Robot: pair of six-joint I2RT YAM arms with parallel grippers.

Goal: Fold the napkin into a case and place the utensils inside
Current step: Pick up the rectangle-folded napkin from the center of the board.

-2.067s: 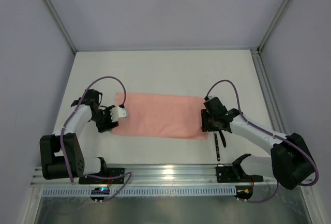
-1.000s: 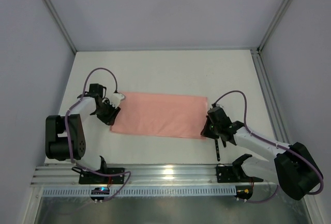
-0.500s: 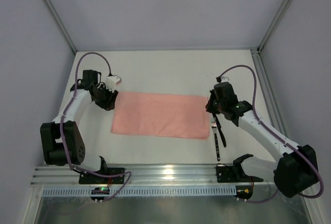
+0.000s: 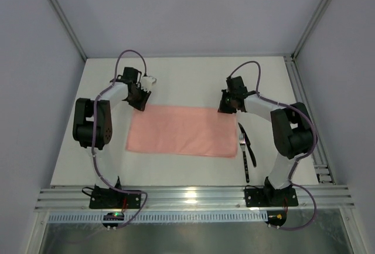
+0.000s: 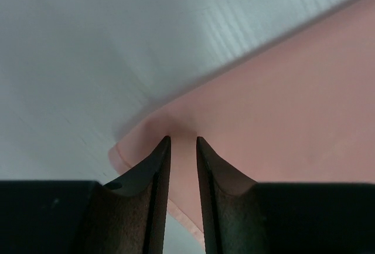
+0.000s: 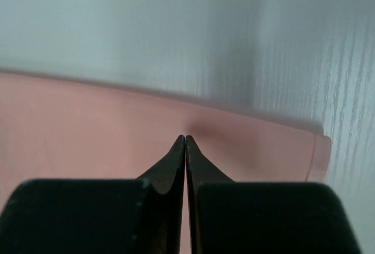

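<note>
Nearest the arm bases, the utensils (image 4: pixel 246 169) lie untouched on the tabletop (image 4: pixel 187 78), just beside the right short end of the napkin (image 4: pixel 181 131), which is spread as a flat, long rectangle and not yet anything like a pouch. What has changed is the arms, not the cloth: two seconds ago both worked low at the napkin's short ends, half a second ago they were swinging outward and back, and now each has reached one of the far corners (the cloth itself sits much as it did). Judging by that, the next fold is being set up, most likely drawing the far edge toward the near one to narrow the strip. At the far left corner the left hand (image 5: pixel 183 142) is all but closed, only a thin slit left between its fingers, with pink cloth showing flat through that slit, so it appears to have pinched the corner. At the far right corner the right hand (image 6: pixel 185 138) has its fingertips pressed fully together on the cloth close to the edge, seemingly nipping a thin layer.
</note>
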